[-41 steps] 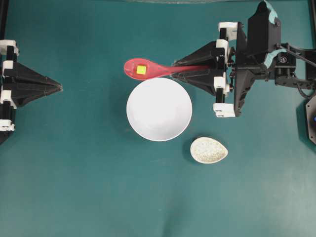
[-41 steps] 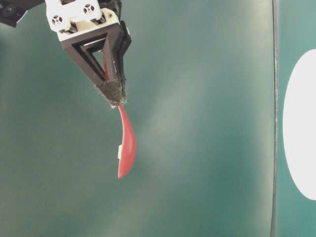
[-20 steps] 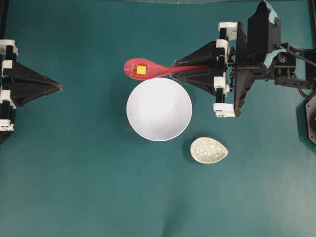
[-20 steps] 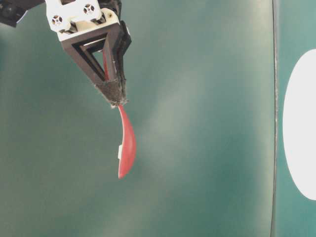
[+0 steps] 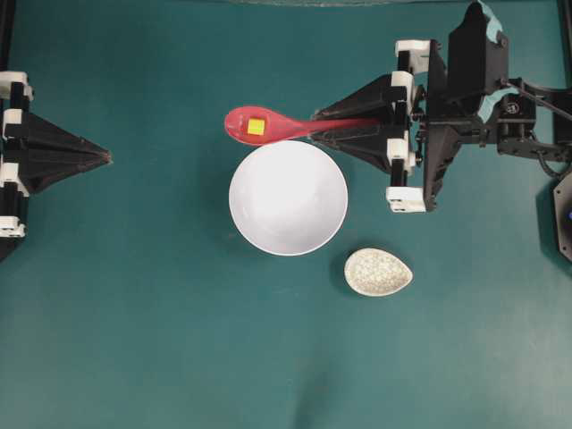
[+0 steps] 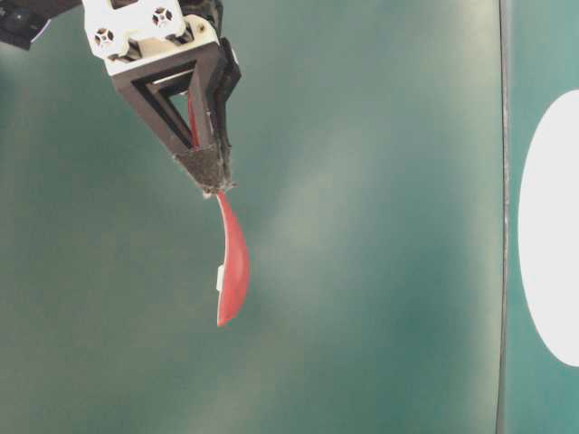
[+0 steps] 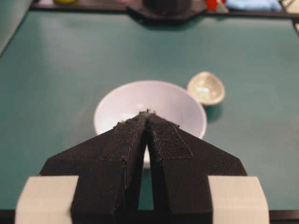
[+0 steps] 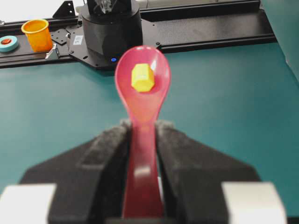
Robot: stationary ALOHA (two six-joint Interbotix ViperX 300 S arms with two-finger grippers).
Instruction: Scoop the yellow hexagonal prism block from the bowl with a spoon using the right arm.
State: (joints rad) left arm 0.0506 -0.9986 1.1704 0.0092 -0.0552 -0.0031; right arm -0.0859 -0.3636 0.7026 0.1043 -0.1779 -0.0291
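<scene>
My right gripper (image 5: 315, 126) is shut on the handle of the red-pink spoon (image 5: 268, 126), which it holds level in the air just beyond the far rim of the white bowl (image 5: 288, 197). The yellow hexagonal prism block (image 5: 256, 127) lies in the spoon's scoop. The right wrist view shows the same yellow block (image 8: 142, 77) resting in the spoon (image 8: 141, 93), with the right gripper (image 8: 141, 125) clamped on the handle. From table level the spoon (image 6: 232, 267) hangs out past the right gripper (image 6: 210, 183). My left gripper (image 5: 109, 158) waits shut at the left edge, apart from the bowl (image 7: 121, 100); its tip (image 7: 147, 112) holds nothing.
A small speckled egg-shaped spoon rest (image 5: 378, 272) lies on the green table to the bowl's near right. An orange cup (image 8: 37, 33) and the black base (image 8: 110, 28) of the opposite arm stand at the far table edge in the right wrist view.
</scene>
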